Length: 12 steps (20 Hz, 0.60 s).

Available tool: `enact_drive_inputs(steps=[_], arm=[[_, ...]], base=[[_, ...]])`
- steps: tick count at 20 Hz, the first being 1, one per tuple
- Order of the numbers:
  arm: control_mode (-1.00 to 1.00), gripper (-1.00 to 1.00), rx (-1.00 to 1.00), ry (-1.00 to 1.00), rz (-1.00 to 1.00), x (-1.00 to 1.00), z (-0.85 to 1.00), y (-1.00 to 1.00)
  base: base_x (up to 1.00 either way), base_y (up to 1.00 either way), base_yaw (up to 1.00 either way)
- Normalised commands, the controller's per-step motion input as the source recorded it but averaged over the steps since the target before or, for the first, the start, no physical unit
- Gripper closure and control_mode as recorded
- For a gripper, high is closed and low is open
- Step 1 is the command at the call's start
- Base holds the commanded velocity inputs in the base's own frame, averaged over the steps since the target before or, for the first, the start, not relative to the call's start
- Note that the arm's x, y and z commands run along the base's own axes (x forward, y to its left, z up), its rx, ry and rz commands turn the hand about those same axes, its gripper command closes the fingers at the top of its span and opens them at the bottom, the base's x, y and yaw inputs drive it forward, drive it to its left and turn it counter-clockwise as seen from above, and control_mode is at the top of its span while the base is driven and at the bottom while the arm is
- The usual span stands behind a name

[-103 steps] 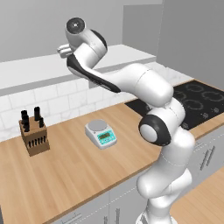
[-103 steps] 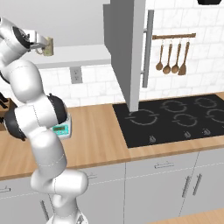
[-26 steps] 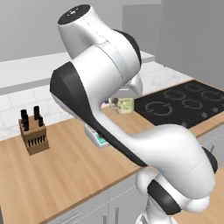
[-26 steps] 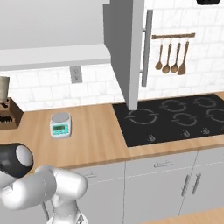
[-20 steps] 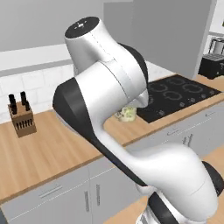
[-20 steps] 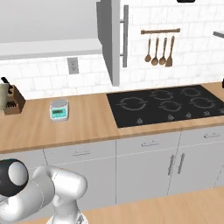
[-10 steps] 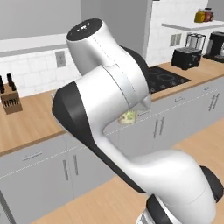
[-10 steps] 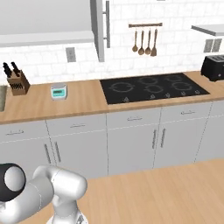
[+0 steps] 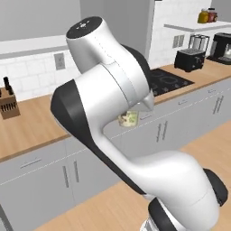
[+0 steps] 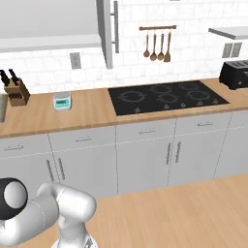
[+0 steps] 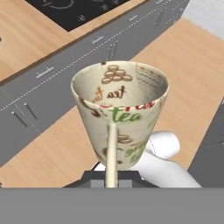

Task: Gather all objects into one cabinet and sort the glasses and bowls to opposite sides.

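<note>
Looking along the hand, you see a pale printed glass (image 11: 120,113) upright above the fingers, over grey cupboard fronts (image 11: 65,83) and wooden floor (image 11: 192,65); their grip cannot be told.

Hob (image 10: 167,97) set in counter (image 10: 87,114), scale (image 10: 62,101) left of hob, knife block (image 10: 17,94) further left, toaster (image 10: 234,73) at far right, utensils (image 10: 156,46) on wall behind hob, cabinet (image 10: 104,29) above counter, drawers (image 10: 145,155) beneath.
</note>
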Motion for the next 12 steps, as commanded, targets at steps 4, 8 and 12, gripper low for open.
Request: enact_drive_inputs(steps=[4, 8, 12], arm=[[1.0, 1.0, 0.0, 0.0, 0.0, 0.0, 0.0, 0.0], [1.0, 1.0, 0.0, 0.0, 0.0, 0.0, 0.0, 0.0], [1.0, 1.0, 0.0, 0.0, 0.0, 0.0, 0.0, 0.0]], base=[[-0.12, -1.0, 0.0], [-0.19, -0.83, 0.0], [-0.04, -0.19, 0.0]])
